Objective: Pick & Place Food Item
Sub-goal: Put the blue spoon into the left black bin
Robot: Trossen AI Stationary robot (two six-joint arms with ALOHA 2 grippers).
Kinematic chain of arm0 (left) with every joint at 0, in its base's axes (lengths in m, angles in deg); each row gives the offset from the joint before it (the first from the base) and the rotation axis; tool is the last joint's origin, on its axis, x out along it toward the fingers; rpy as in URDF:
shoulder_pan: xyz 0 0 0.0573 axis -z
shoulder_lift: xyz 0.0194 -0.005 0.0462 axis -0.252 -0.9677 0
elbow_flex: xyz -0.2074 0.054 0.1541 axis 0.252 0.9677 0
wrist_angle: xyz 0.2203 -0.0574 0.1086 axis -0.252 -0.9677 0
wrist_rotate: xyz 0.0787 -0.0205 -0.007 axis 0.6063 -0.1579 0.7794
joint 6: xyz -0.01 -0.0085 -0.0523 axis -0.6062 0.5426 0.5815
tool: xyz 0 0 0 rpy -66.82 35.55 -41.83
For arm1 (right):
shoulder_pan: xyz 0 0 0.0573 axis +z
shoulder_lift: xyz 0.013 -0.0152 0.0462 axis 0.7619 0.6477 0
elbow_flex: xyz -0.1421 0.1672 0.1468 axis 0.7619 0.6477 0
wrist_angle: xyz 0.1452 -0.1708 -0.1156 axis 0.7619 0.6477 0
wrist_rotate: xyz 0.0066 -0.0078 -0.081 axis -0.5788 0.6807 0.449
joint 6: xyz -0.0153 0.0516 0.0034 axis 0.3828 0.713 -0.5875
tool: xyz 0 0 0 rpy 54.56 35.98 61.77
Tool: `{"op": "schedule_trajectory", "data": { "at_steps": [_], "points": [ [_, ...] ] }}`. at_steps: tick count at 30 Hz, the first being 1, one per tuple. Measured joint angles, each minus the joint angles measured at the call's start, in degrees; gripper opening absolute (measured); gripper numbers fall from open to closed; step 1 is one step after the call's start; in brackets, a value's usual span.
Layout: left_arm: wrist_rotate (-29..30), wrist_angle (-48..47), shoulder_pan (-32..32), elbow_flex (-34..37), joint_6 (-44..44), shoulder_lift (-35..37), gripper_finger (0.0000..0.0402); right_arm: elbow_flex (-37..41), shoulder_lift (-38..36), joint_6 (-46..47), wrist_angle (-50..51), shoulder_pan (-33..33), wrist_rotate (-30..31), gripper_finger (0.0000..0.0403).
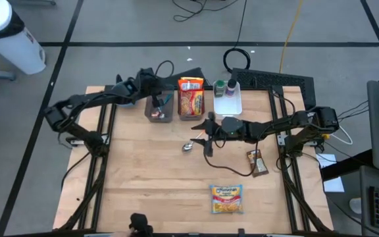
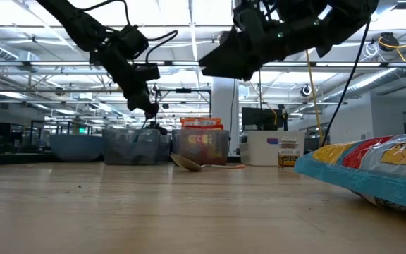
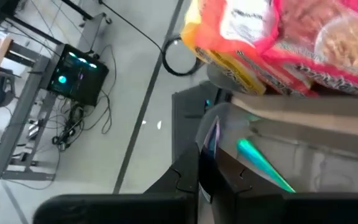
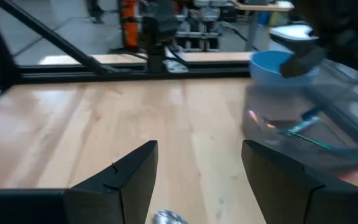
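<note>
My left hand [image 1: 162,100] is up at the far edge of the tabletop [image 1: 150,178], over the dark clear bin [image 1: 159,108], fingers pressed together; in the left wrist view a thin clear bit w/ a purple glint sits between the tips, but I can't tell what it is or whether it's really pinched. That bin holds a teal-handled utensil [image 3: 263,165]. Just beside it, on its right in the high view, is a 2nd clear bin [image 1: 191,106] w/ a red-yellow noodle pack [image 1: 191,97] inside. Next along the far edge is a white tray [image 1: 228,102] w/ a green-capped bottle [image 1: 220,86] and another small container at its back. My right hand [image 1: 207,137] is out near the tabletop's centre, raised off the wood, fingers partly open, holding nothing. A metal spoon [image 1: 188,146] lies on the wood just beside it, on the left-arm side, not touching; the right wrist view shows only its edge between my fingers [image 4: 126,177]. A small dark snack bar [image 1: 258,162] lies under my right forearm, near the right edge. The other noodle pack [image 1: 226,198], blue-edged w/ yellow and red print, lies flat near the front edge, well apart from both hands and from the bins. In the low view it fills the right foreground. A blue bowl [image 4: 278,65] shows beyond the bins in the right wrist view.
</note>
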Motion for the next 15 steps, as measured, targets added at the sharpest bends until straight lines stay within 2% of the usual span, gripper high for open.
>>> {"op": "schedule_trajectory", "data": {
  "at_steps": [9, 15],
  "points": [
    [1.01, 2.04, 2.71, 0.11, 0.15, 1.36, 0.0013, 3.73, 0.00, 0.39, -7.64, -1.96, 0.91, 0.0224],
    [-0.13, 3.67, 7.26, 0.11, 1.08, 9.06, 0.0009, 4.00, 0.00, 0.40, -8.98, -3.89, 0.87, 0.0224]
  ]
}}
